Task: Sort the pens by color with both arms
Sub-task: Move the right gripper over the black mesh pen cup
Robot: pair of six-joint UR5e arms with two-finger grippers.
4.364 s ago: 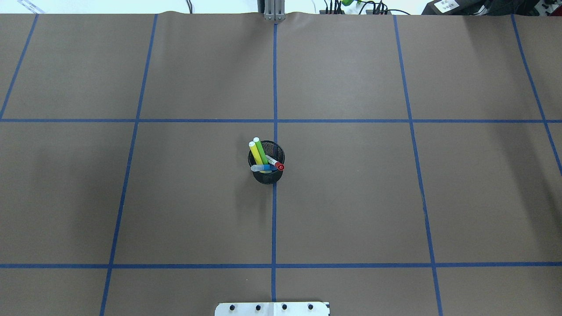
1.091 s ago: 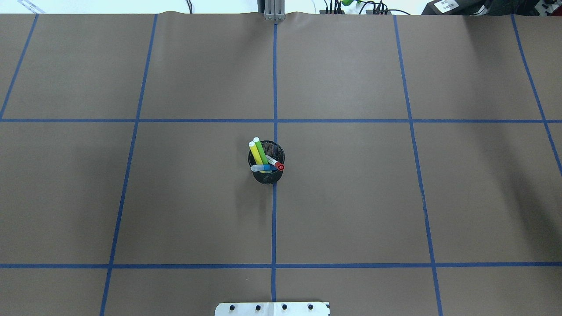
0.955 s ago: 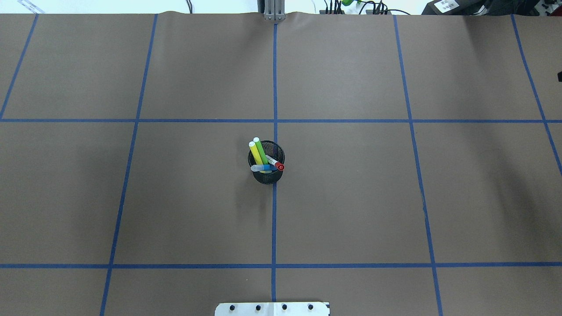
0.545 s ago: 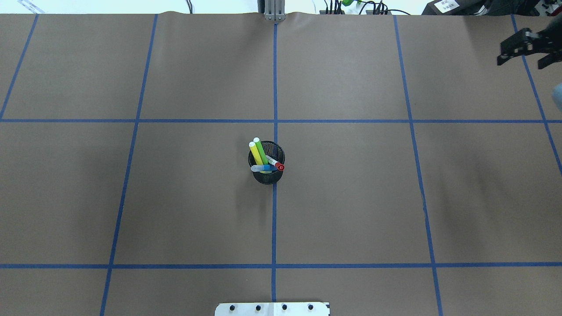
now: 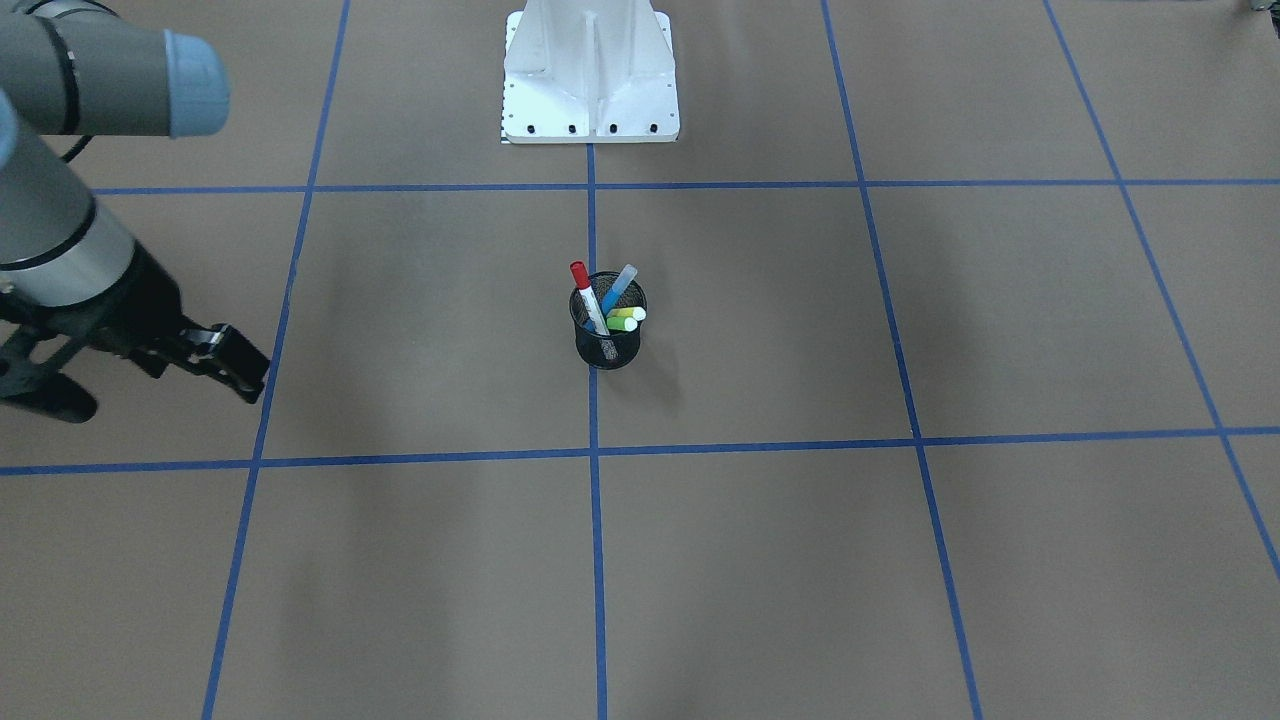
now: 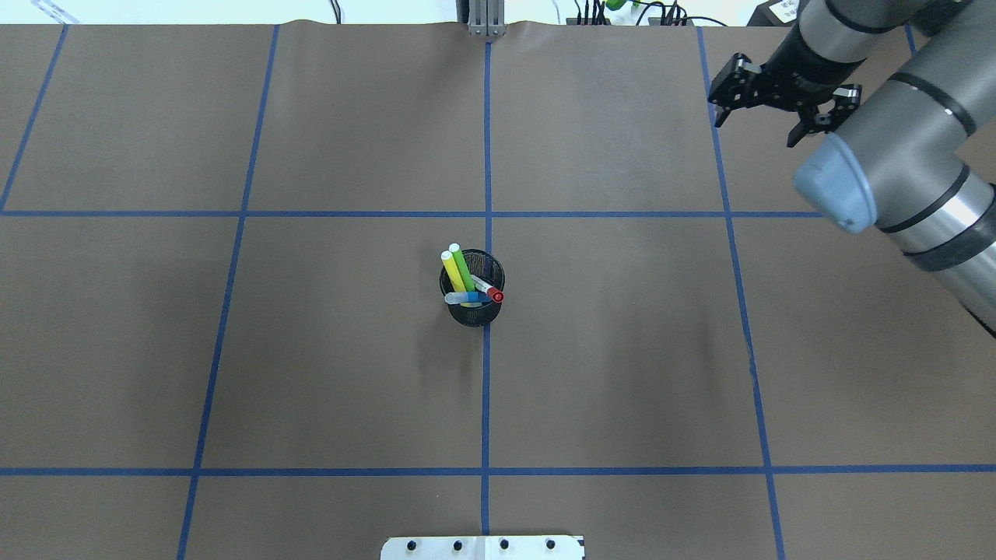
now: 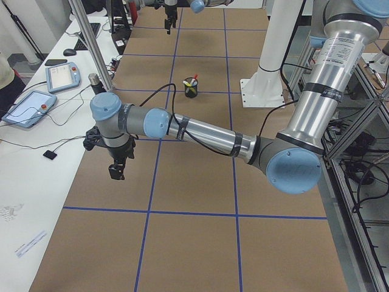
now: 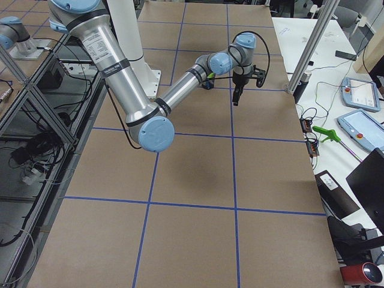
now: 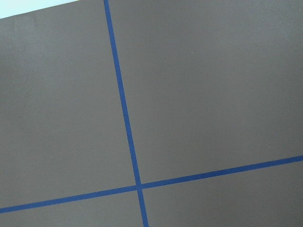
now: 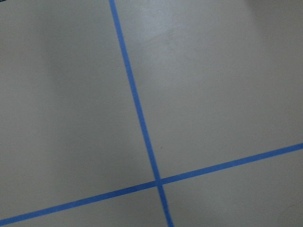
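Note:
Four pens stand together in a black mesh cup (image 6: 475, 313) at the middle of the table: yellow (image 6: 452, 272), green (image 6: 464, 270), blue (image 6: 469, 297) and a white one with a red cap (image 6: 496, 295). The cup (image 5: 608, 350) also shows in the front view. My right gripper (image 6: 753, 128) is open and empty, far right of the cup near the table's far edge; it also shows in the front view (image 5: 150, 392). My left gripper (image 7: 117, 167) shows only in the left side view, over the far left of the table. It is open.
Brown paper with a blue tape grid (image 6: 488, 214) covers the table. The white base pedestal (image 5: 590, 80) stands at the robot's side. A metal post (image 6: 484, 19) rises at the far edge. Tablets and cables lie on a side desk (image 7: 30, 106).
My right arm has come into the overhead view from the right edge and moved left along the far side of the table. The cup and pens have not moved.

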